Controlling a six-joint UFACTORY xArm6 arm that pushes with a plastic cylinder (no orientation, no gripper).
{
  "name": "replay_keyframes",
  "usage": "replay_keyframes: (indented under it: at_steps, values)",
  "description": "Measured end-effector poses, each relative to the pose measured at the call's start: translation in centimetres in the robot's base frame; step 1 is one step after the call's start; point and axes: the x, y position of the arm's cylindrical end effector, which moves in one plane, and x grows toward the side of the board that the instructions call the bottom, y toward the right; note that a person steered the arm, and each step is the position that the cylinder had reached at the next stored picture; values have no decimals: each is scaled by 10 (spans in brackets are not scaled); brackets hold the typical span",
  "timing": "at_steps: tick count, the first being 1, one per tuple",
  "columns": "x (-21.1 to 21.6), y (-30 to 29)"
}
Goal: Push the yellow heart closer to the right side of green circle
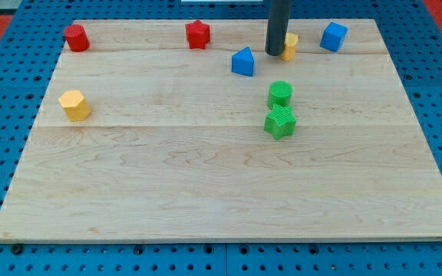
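Observation:
The yellow heart (290,46) lies near the view's top, right of centre, partly hidden behind my rod. My tip (274,53) rests on the board touching the heart's left side. The green circle (280,93) lies below them, a little below the board's upper middle. A green star-like block (280,122) sits right under the green circle, touching it or nearly so.
A blue triangle (243,62) lies left of my tip. A blue cube (333,36) is at the top right. A red star (197,34) and a red cylinder (76,37) lie along the top. A yellow hexagon (74,105) is at the left.

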Motion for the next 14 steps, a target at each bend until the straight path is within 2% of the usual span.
replay_keyframes:
  at_steps: [1,2,3,4,6,8,11,12,14]
  values:
    - [-5,-43]
    - [-17,-60]
    - [-38,-56]
    - [-38,-37]
    - [60,4]
    - [40,-13]
    - [-58,-35]
    - [-60,4]
    - [-15,28]
